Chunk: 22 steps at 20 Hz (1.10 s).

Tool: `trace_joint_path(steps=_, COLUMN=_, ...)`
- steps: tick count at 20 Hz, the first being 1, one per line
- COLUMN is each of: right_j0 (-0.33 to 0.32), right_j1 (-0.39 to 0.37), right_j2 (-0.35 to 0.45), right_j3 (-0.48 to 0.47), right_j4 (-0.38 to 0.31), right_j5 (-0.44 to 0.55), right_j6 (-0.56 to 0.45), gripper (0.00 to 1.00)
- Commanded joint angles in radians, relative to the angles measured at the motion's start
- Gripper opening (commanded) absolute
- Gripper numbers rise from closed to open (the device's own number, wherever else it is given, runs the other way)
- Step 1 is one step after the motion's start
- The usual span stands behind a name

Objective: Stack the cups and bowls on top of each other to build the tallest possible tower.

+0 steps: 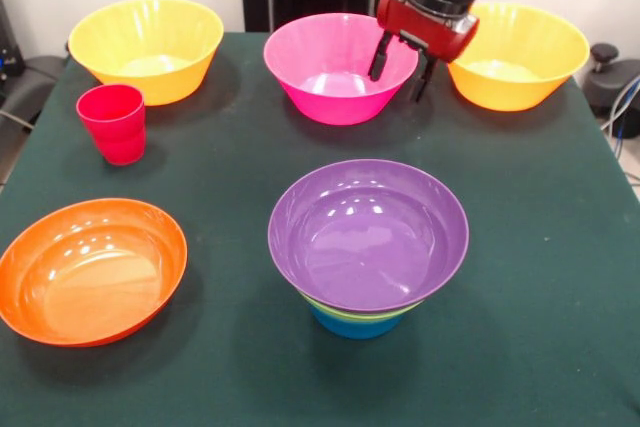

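Note:
The tower [365,247] stands near the table's front middle: a wide purple bowl [368,230] on top, green rims under it and a small blue bowl [355,324] at the base. A large pink bowl [340,67] sits at the back middle. My gripper [401,65] hangs open over the pink bowl's right rim, one finger on each side of the rim, holding nothing. Two large yellow-orange bowls sit at the back left [147,47] and back right [518,55]. The red cup [113,123] stands upright at the left. A wide orange bowl [90,269] lies at the front left.
The dark green table [540,247] fills the view, its right side bare of objects. Black equipment and cables [612,82] lie beyond the table's right edge.

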Motion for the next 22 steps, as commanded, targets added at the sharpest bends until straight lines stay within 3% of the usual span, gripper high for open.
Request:
trace_joint_path(steps=1, right_j0=0.029, right_j1=0.096, right_j2=0.049, right_j3=-0.06, right_j4=0.042, right_j5=-0.001, right_j6=0.219, gripper=1.0)
trace_joint_path(steps=7, right_j0=0.028, right_j1=0.133, right_j2=0.058, right_j3=-0.039, right_j4=0.055, right_j5=-0.05, right_j6=0.215, gripper=1.0)
trace_joint_path(steps=22, right_j0=0.029, right_j1=0.136, right_j2=0.073, right_j3=0.0, right_j4=0.088, right_j5=-0.067, right_j6=0.205, gripper=1.0)
